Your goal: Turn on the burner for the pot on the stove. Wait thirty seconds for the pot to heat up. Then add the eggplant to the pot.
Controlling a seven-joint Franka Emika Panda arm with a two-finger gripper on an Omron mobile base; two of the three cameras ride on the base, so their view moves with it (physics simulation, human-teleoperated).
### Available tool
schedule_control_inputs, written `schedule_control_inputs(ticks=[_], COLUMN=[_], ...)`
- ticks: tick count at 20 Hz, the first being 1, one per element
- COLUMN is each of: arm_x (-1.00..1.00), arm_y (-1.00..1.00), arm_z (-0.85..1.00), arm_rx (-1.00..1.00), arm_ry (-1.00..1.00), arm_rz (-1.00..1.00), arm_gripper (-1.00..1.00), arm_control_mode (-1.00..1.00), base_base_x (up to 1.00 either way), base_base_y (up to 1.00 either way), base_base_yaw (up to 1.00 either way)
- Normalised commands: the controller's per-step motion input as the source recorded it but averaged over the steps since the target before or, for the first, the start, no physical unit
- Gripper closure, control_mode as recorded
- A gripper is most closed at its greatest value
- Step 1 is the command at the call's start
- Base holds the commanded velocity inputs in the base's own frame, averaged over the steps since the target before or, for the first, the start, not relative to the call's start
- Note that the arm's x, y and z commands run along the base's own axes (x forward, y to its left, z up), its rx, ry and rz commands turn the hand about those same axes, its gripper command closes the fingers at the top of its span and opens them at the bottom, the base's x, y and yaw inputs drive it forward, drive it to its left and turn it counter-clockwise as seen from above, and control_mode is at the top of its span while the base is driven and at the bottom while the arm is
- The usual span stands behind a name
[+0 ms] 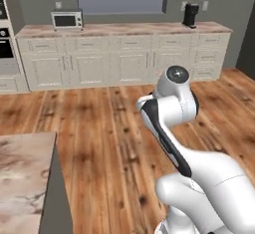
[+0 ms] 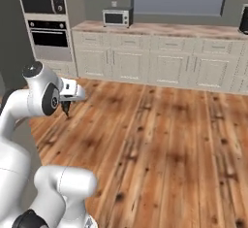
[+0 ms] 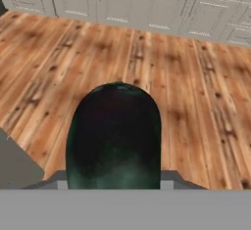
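Between the claw (image 3: 113,182) tips, closed on the eggplant (image 3: 113,135): dark, near-black body with a greenish sheen, held close before the hand camera and blocking the tips themselves. Beneath, plank wood floor (image 3: 196,102), with cream lower cabinets (image 3: 147,9) along the far wall. Seen from the right base, claw (image 2: 65,109) hanging low beside the white arm (image 2: 41,96), above that floor. Farther off: microwave (image 2: 116,17) on the counter (image 2: 164,29), wall oven (image 2: 47,35) at left, marble worktop corner (image 1: 22,178) in the left base view.
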Motion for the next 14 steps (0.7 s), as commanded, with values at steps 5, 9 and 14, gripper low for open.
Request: schedule_control_inputs(ticks=[5,9,14], arm_x=[0.0,0.0,0.0], arm_y=[0.0,0.0,0.0], arm_z=[0.0,0.0,0.0], arm_rx=[0.0,0.0,0.0], arm_ry=[0.0,0.0,0.0], arm_rz=[0.0,0.0,0.0], arm_gripper=[1.0,1.0,1.0], arm_control_mode=[1.0,1.0,1.0], base_base_x=[1.0,1.0,0.96], base_base_y=[-0.46,-0.58,-0.62], base_base_yaw=[0.41,0.46,0.47])
